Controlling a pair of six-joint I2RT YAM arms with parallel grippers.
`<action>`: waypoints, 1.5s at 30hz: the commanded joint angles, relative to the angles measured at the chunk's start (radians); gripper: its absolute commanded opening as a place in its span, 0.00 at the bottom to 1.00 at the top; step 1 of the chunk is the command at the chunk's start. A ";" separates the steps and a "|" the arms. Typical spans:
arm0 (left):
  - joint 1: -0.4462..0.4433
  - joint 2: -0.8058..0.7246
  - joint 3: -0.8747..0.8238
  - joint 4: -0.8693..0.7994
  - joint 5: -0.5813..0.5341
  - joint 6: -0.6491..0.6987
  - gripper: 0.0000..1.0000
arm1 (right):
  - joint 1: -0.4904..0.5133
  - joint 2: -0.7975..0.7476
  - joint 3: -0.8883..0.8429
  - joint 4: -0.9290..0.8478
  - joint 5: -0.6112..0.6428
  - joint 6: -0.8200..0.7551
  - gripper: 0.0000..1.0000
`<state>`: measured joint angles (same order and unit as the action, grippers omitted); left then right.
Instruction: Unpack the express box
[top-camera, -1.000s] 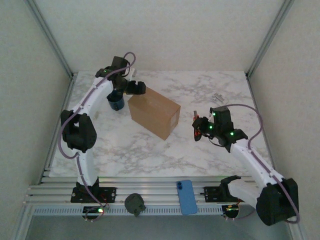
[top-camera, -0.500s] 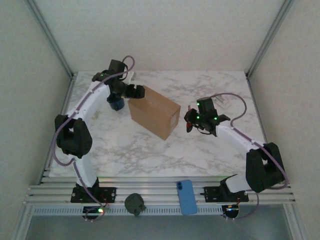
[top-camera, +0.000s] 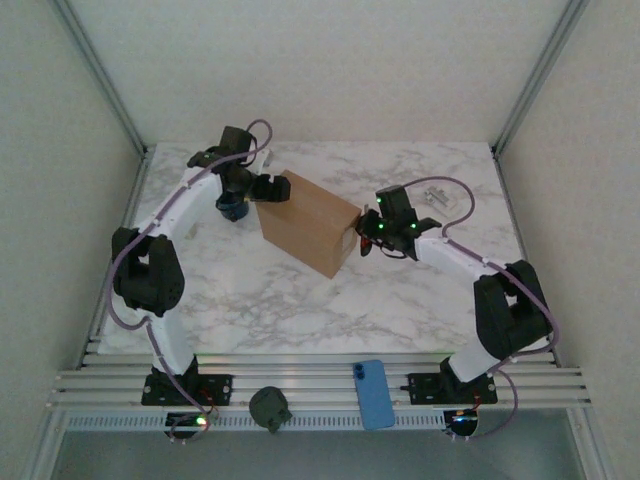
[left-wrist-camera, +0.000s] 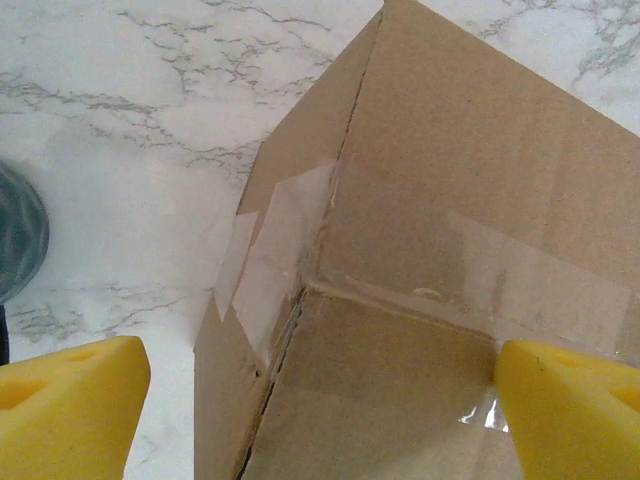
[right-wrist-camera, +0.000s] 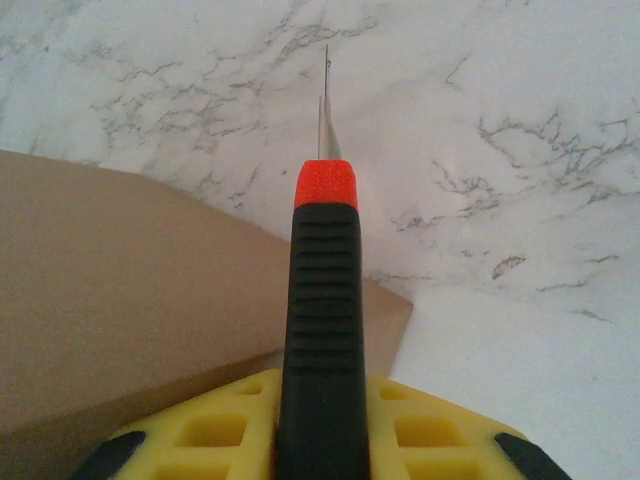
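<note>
One box sits in the middle of the surface, with clear tape across its seams and its flaps shut. Unpacking has barely begun: cutting, opening and emptying all remain. The left gripper hangs spread wide around the box's far-left corner. The right gripper clamps a black, red-tipped knife, blade out, beside the box's right end. The cardboard bears no readable label or print.

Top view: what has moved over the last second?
The right gripper, shut on the cutter, swung left to the express box's right end. The left gripper, open, edged closer to its far-left corner. Box, mug and phone stayed put.
</note>
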<state>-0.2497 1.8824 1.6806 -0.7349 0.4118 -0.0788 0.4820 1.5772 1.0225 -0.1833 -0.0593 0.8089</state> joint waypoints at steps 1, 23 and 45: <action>-0.023 0.003 -0.047 0.012 0.038 -0.010 0.89 | 0.010 0.039 0.071 0.025 0.007 0.000 0.00; -0.037 0.029 -0.024 -0.008 -0.030 -0.012 0.88 | -0.027 -0.210 0.042 -0.156 -0.219 -0.224 0.00; -0.036 0.038 0.014 -0.021 -0.050 -0.061 0.88 | -0.209 -0.494 -0.329 0.104 -0.691 -0.024 0.00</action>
<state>-0.2737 1.8889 1.6760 -0.6918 0.3851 -0.1349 0.2771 1.0782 0.6983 -0.1543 -0.7200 0.7582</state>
